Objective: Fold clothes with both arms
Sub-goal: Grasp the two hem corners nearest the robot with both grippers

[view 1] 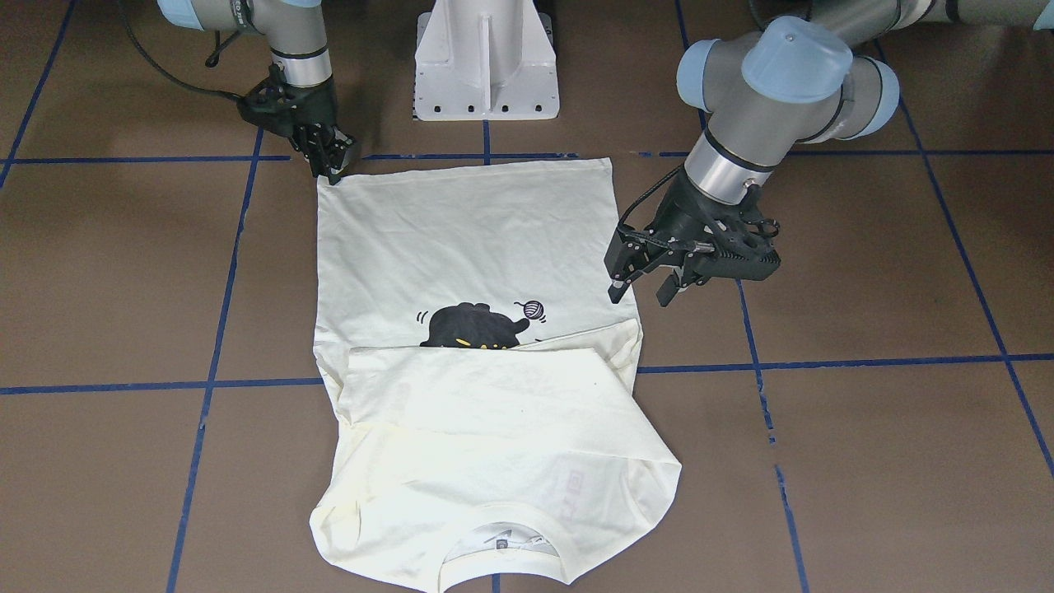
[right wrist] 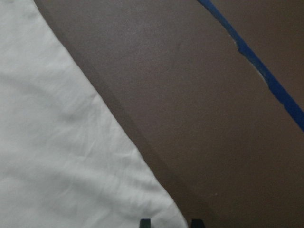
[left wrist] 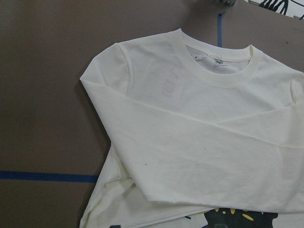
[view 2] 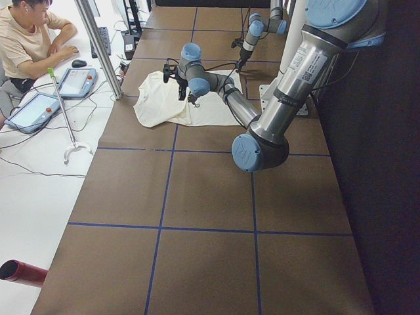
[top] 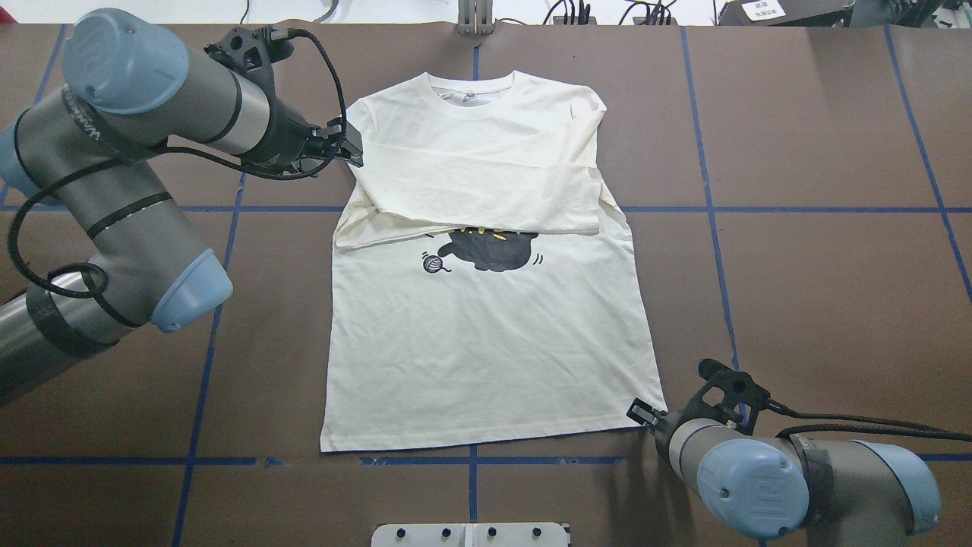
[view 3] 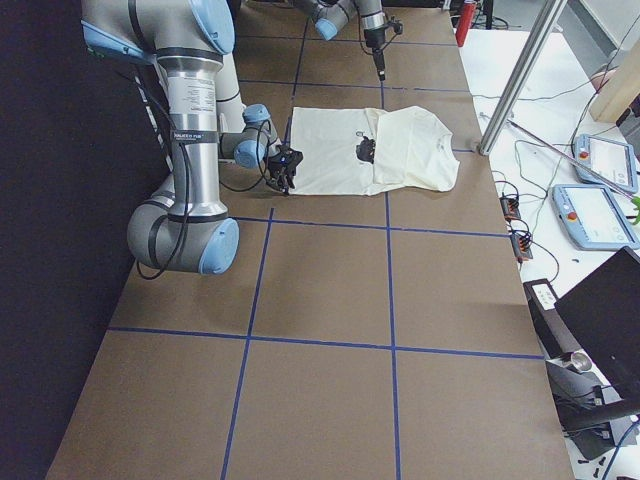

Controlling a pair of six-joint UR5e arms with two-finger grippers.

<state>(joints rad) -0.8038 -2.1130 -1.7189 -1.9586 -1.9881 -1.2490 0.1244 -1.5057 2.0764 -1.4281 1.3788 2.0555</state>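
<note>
The left gripper [view 1: 638, 295] hangs well above the tabletop [view 1: 873, 461] with its jaws spread wide and nothing between them, close beside the side edge of the shirt [view 1: 461, 239], where the folded sleeve [view 1: 494, 387] ends. The right gripper [view 1: 331, 165] is low at the shirt's hem corner [right wrist: 175, 216] nearest the robot's edge. In its wrist view the fingertips [right wrist: 145, 222] stand a narrow gap apart and the corner reaches in between them; whether they touch the cloth I cannot tell. The shirt lies flat at mid-table, hem toward the white pedestal [view 1: 486, 58] and collar toward the far edge. Its sleeves are folded across the chest and cover the top of the black cat [view 1: 473, 325] beside the yarn ball [view 1: 533, 309]. Blue tape lines [view 1: 823, 362] cross the brown surface.
</note>
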